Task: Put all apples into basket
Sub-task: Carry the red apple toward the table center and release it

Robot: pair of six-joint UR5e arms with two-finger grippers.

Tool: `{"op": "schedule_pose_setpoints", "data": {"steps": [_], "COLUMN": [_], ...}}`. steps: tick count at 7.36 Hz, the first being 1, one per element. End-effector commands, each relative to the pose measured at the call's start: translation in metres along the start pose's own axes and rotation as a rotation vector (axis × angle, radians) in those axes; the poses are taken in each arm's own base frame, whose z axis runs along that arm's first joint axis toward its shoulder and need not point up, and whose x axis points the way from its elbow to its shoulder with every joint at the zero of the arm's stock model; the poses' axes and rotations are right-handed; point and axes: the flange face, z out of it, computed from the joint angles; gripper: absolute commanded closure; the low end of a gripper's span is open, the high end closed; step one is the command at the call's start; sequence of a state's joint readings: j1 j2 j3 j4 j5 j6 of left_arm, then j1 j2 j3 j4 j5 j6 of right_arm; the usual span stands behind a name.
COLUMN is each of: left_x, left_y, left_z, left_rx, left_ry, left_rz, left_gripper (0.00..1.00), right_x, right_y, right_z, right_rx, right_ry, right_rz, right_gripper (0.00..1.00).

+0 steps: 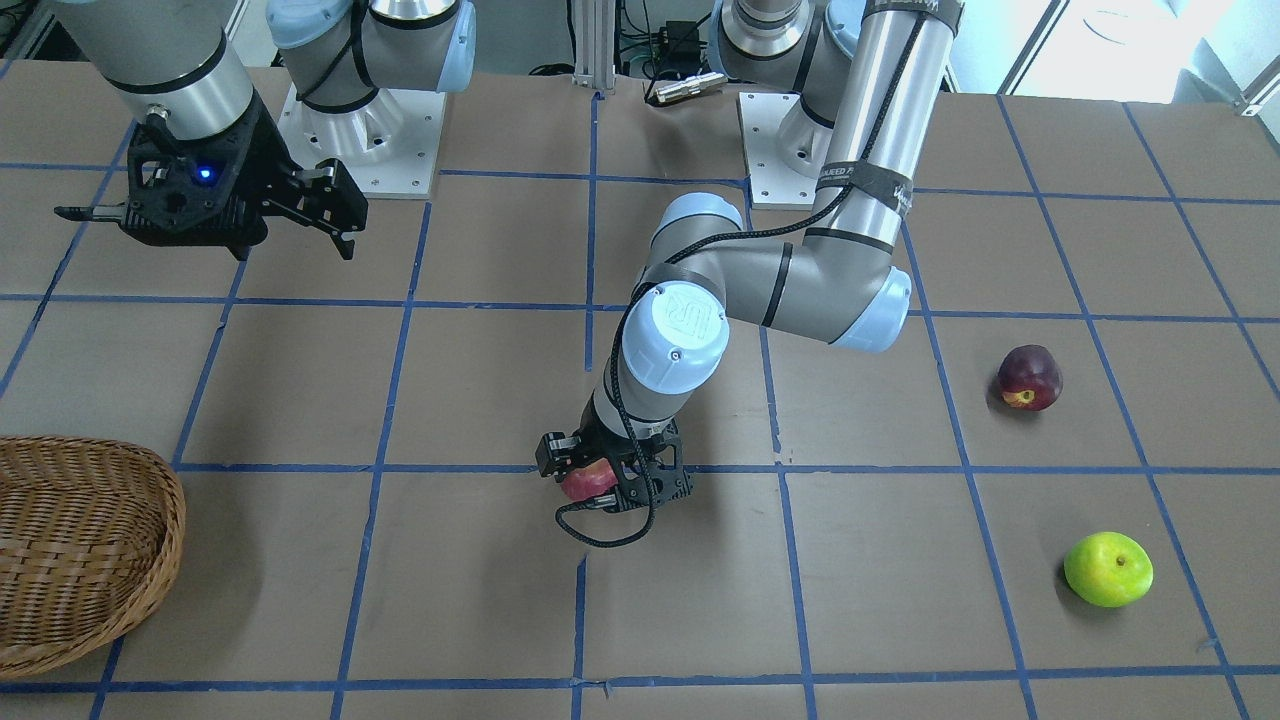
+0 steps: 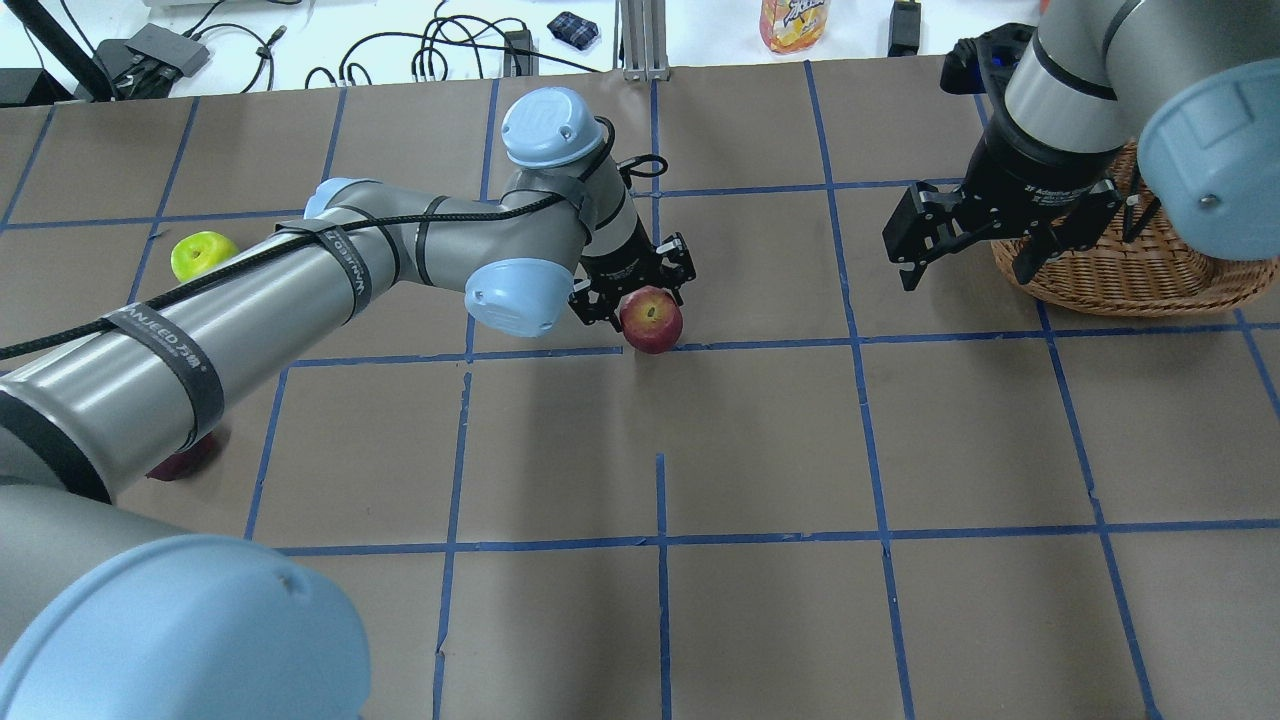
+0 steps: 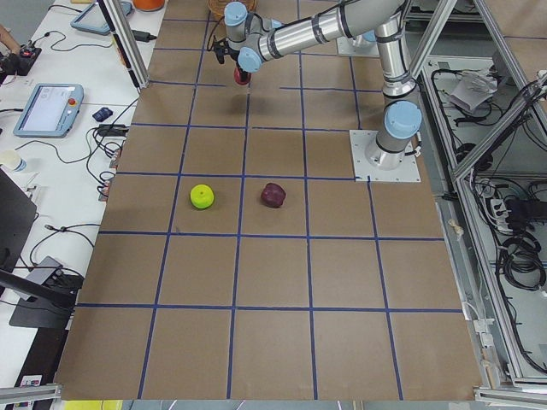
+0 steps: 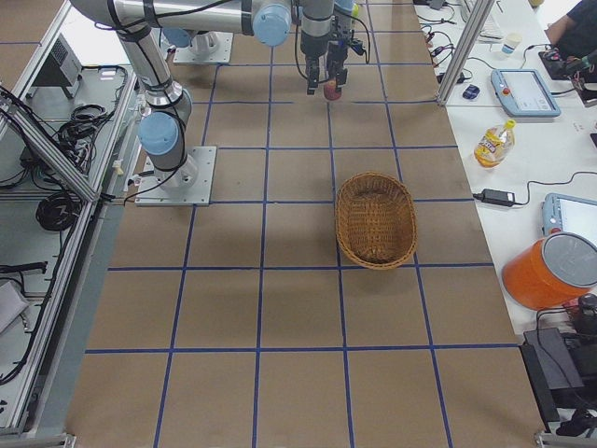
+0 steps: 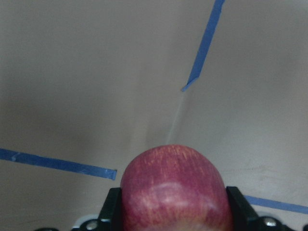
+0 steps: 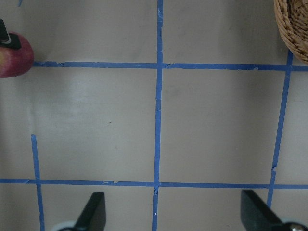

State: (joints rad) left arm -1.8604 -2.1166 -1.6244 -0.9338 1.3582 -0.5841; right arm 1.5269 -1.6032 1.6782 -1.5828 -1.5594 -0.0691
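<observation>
My left gripper point(image 1: 590, 485) is opening around the red apple point(image 1: 586, 482), near the table's middle; it shows in the overhead view point(image 2: 651, 319) and fills the left wrist view point(image 5: 173, 190) between the fingers point(image 5: 111, 209). The maroon apple point(image 1: 1029, 377) and the lime green apple point(image 1: 1107, 568) lie on the table on my left side. The wicker basket point(image 1: 80, 545) sits on my right side. My right gripper point(image 2: 960, 262) is open and empty, hovering beside the basket point(image 2: 1130, 265).
Blue tape lines grid the brown table. The arm bases point(image 1: 355, 130) stand at the back edge. Cables, a bottle point(image 2: 793, 22) and tablets lie beyond the far edge.
</observation>
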Motion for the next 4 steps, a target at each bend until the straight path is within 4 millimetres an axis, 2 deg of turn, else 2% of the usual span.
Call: {"op": "schedule_pose_setpoints", "data": {"steps": [1, 2, 3, 4], "left_x": [0.006, -0.007, -0.046, -0.090], "left_y": [-0.006, -0.025, -0.063, -0.083], "left_z": [-0.022, -0.054, -0.106, -0.159], "left_rx": [0.067, 0.107, 0.121, 0.071], "left_ry": [0.039, 0.018, -0.010, -0.041], "left_rz": [0.068, 0.120, 0.177, 0.200], "left_gripper": [0.00, 0.00, 0.00, 0.00], "right_x": [0.004, 0.006, 0.005, -0.006], "right_y": [-0.025, -0.038, -0.044, -0.052], "right_z": [0.036, 0.062, 0.060, 0.057], "right_rx": [-0.080, -0.136, -0.130, -0.065], "right_ry": [-0.008, -0.006, -0.010, -0.035], "right_rz": [0.005, 0.006, 0.008, 0.030], "right_gripper": [0.00, 0.00, 0.00, 0.00]}}
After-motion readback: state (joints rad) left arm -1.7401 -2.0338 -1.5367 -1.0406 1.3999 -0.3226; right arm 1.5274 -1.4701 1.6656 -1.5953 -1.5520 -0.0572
